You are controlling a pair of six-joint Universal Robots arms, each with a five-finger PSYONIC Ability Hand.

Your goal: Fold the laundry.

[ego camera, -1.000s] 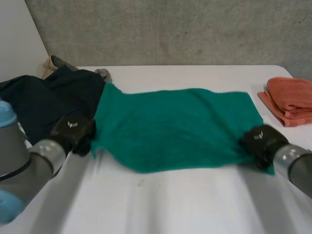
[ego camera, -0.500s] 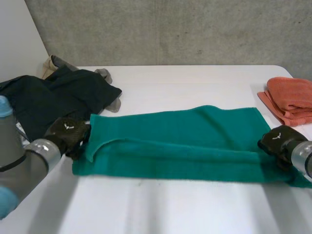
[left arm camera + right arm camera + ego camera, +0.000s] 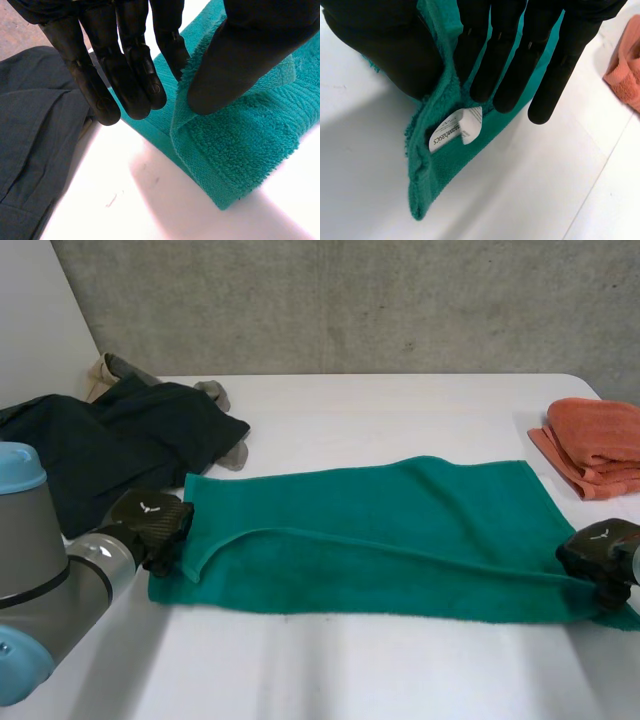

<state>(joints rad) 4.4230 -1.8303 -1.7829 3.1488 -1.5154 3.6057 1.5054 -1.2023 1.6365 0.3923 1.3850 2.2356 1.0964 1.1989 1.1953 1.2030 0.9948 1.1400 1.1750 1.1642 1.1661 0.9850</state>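
Below a concrete wall (image 3: 350, 300), the white surface (image 3: 380, 410) is now carrying the green towel (image 3: 400, 520) doubled lengthwise across mid-frame, no longer spread wide. The left robot hand (image 3: 152, 522) and right robot hand (image 3: 598, 548) are still pinching its ends, so the first fold is landing.

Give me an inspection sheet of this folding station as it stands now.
Surface: white table, carrying all the laundry.
Job's things: green terry towel folded lengthwise in the middle; dark crumpled garment pile at the left; folded orange towel at the right.
Clutter: nothing seen.
Hands: left robot hand pinches the green towel's left end; right robot hand pinches its right end, by a white label.
Cables: nothing seen.
Surroundings: grey concrete wall behind the table.
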